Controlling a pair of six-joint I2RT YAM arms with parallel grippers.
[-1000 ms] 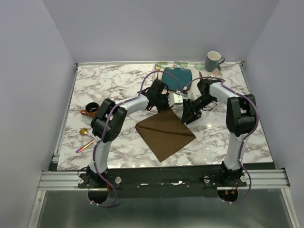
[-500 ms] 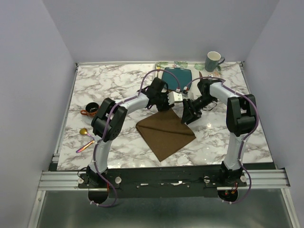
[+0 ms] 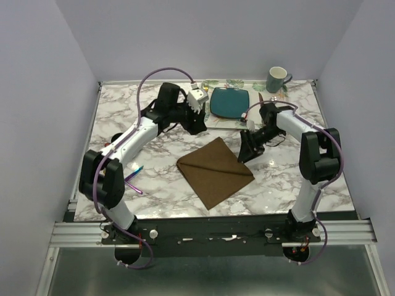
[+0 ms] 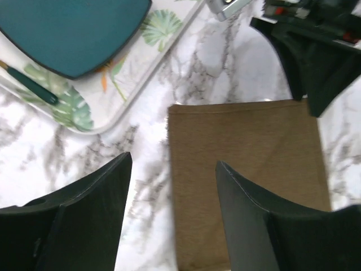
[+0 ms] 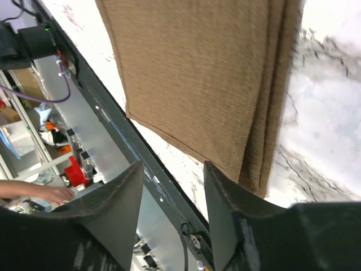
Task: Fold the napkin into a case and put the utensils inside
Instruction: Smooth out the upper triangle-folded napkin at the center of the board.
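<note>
Left end effector (image 4: 172, 169) pulled back off napkin (image 3: 215, 171), wide, empty; right end effector (image 5: 172, 169) parted, empty. Napkin folded; utensils (image 3: 134, 180) not yet inside.

Napkin (image 3: 215, 171) mid-table; plate (image 3: 229, 102) behind it, on placemat (image 4: 163, 34); mug (image 3: 278, 79) right of plate.

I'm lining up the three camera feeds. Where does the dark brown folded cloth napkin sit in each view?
Top external: the dark brown folded cloth napkin lies at centre, set diamond-wise.
Left wrist: napkin fills the centre and right.
Right wrist: napkin fills the top centre, layered edge on its right.
Shared landmark: the white marble tabletop bordering it.
</note>
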